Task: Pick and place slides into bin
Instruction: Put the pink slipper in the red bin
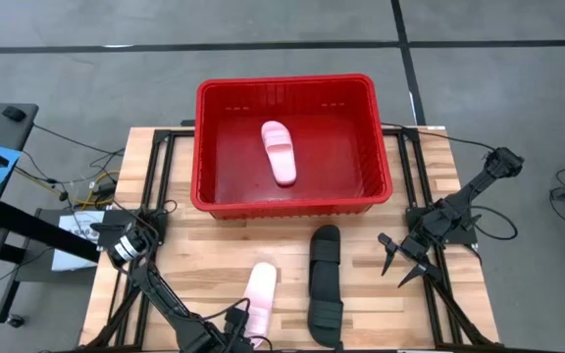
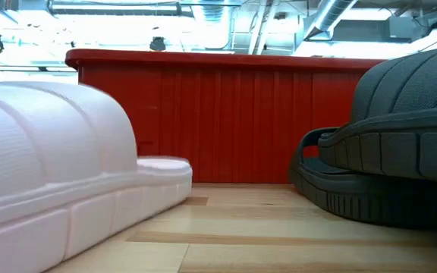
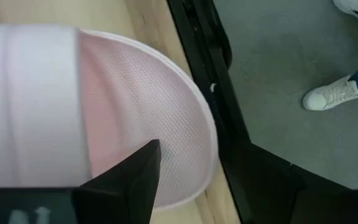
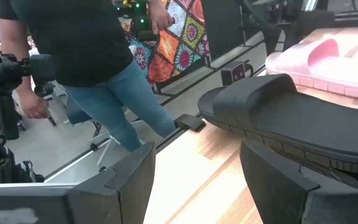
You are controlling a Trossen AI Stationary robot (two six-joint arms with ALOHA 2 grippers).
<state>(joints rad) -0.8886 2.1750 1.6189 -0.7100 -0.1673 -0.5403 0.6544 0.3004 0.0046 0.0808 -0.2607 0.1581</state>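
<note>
A pale pink slide (image 1: 260, 292) lies sole-down on the wooden table, near its front edge. My left gripper (image 1: 246, 328) stands open over the slide's toe end, pointing steeply down. One finger (image 3: 135, 180) is above the footbed and the other is outside the toe rim (image 3: 207, 124). Whether either touches, I cannot tell. Two black slides (image 1: 325, 284) lie to the right of it, one partly on the other. A second pink slide (image 1: 280, 152) rests in the red bin (image 1: 204, 147). My right gripper (image 1: 400, 263) waits open at the table's right, clear of the black slides (image 4: 303, 118).
The bin's near wall (image 2: 218, 114) stands just behind the slides on the table. The table's black frame (image 3: 229, 143) runs along the edge beside the pink slide's toe. A person (image 4: 98, 62) stands beyond the table, and a white shoe (image 3: 334, 93) shows on the floor.
</note>
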